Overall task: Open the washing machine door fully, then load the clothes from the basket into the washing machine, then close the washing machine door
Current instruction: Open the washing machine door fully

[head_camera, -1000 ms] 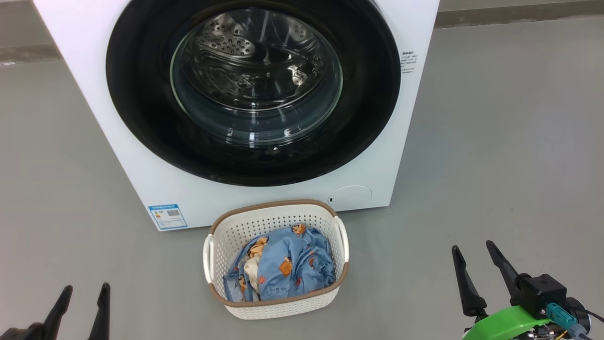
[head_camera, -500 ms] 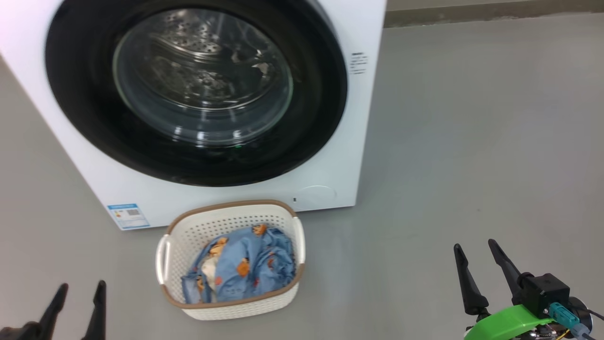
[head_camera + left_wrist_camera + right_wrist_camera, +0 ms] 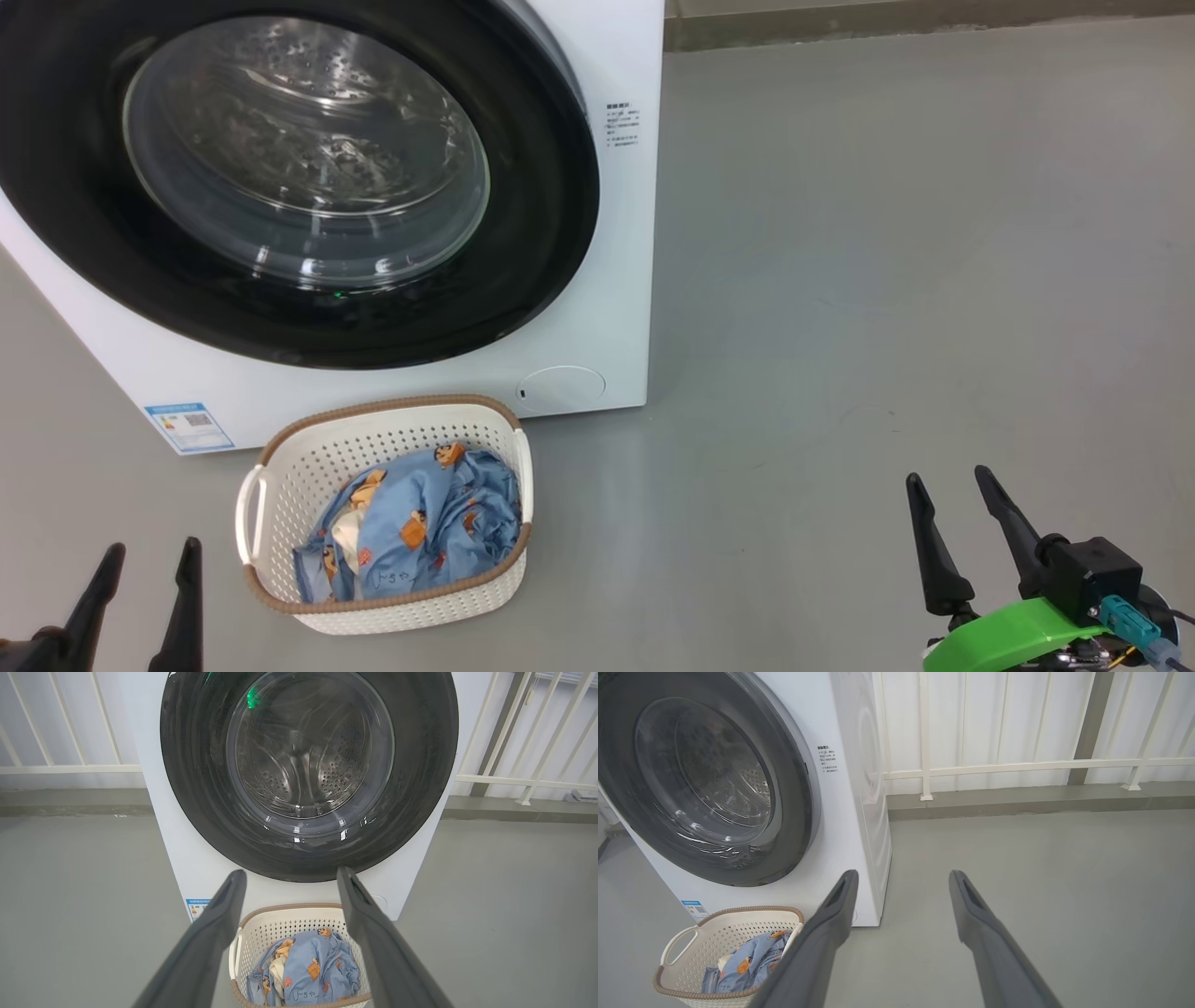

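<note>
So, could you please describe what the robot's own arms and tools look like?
Both the left tool and the right tool have two long, dark, tapering fingers with pointed tips. Behind the right one sit a bright green bracket, a small black box and a teal connector with thin cables.

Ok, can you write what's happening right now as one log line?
door: slightly ajar | clothes: in basket | basket: floor, before washing machine | left pincer: open, empty | right pincer: open, empty
</note>
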`<state>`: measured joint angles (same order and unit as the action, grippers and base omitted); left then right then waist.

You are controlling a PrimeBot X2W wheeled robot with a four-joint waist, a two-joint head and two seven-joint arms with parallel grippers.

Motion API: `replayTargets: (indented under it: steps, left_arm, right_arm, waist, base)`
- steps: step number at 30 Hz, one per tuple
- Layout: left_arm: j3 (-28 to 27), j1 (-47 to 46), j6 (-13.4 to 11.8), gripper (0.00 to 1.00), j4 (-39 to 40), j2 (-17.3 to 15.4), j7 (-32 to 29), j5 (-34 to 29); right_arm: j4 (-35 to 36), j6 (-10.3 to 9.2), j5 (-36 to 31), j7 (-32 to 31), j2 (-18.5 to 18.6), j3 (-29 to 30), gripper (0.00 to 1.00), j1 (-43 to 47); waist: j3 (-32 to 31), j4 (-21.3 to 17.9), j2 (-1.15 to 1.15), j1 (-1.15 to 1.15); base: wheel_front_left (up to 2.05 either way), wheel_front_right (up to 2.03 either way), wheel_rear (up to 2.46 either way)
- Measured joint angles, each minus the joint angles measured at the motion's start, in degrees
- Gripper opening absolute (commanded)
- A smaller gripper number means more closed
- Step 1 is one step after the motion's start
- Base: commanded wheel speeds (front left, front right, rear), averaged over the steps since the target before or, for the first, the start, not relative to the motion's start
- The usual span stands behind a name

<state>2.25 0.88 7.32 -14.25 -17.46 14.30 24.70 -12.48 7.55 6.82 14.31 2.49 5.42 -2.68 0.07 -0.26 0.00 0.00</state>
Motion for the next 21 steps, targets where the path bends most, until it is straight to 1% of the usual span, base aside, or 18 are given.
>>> replayTargets:
  steps: [15,21]
  left_arm:
    - [0.48,0.04,0.0,1.0,1.03,-0.27,0.0,-0.43]
    - [0.21,0.16,0.0,1.0,1.94,-0.16,0.0,-0.87]
  right_arm:
    - [-0.02,0.0,1.41,0.0,-0.03,-0.41,1.0,0.01]
    - [0.09,0.0,7.48,0.0,-0.04,0.45,1.0,-0.3]
  waist:
    - [-0.09,0.31,0.0,0.0]
    - [0.0,0.68,0.0,0.0]
  base:
    - [0.0,0.0,-0.01]
    - [0.0,0.0,0.0]
